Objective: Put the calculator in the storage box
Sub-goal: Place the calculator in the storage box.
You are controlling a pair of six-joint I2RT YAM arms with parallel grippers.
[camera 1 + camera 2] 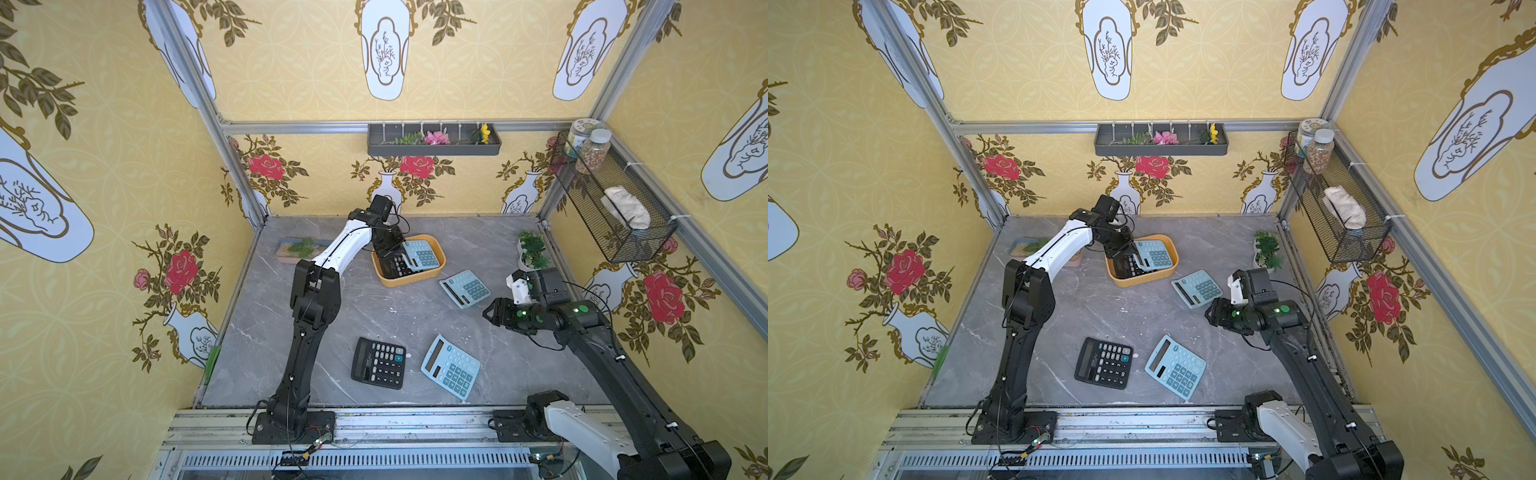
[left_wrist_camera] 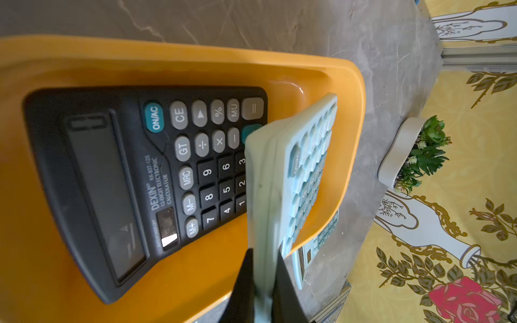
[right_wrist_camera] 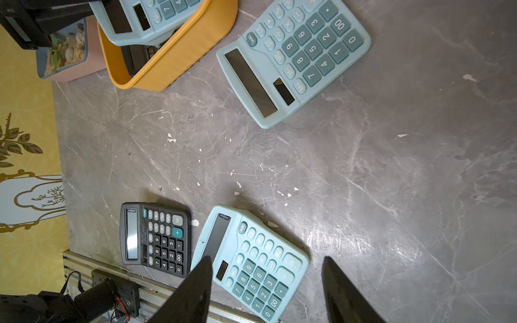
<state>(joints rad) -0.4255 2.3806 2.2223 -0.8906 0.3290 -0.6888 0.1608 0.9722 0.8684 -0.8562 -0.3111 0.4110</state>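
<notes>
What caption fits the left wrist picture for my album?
Left gripper holds a blue calculator tilted over the black calculator in the orange storage box.

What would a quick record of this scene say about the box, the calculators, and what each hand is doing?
storage box: orange, with boxed black calculator lying inside
left hand: shut on held blue calculator, tilted over the box
right hand: open, empty, above the table
loose on table: blue calculator beside the box, front black calculator, front blue calculator
</notes>
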